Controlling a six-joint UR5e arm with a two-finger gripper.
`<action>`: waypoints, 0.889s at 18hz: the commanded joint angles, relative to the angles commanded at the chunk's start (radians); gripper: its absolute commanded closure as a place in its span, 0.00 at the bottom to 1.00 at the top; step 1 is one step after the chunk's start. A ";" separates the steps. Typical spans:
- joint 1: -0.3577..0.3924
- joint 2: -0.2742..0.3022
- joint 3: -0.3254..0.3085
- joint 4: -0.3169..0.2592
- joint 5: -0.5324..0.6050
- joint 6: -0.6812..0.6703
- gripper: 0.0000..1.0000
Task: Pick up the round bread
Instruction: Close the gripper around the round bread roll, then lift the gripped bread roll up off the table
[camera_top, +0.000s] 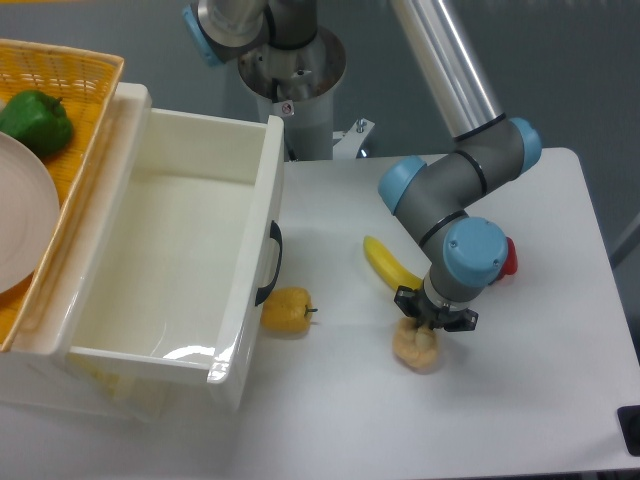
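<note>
The round bread (417, 349) is a pale beige lumpy bun on the white table, right of centre near the front. My gripper (431, 326) points straight down onto its top, with the fingers reaching into the bun's upper side. The wrist hides the fingertips, so I cannot tell whether they are closed on the bread. The bread rests on the table.
A yellow banana (386, 265) lies just left of my wrist. A yellow bell pepper (286, 310) sits by the white bin (265, 190). A red object (508, 258) shows behind the wrist. A yellow basket (85, 75) with a green pepper (36, 121) and a plate (20, 215) stands at the left.
</note>
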 joint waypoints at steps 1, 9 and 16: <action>0.002 0.011 0.003 -0.002 0.003 0.002 1.00; 0.014 0.052 0.106 -0.072 0.067 0.015 1.00; 0.038 0.068 0.210 -0.130 0.083 0.227 1.00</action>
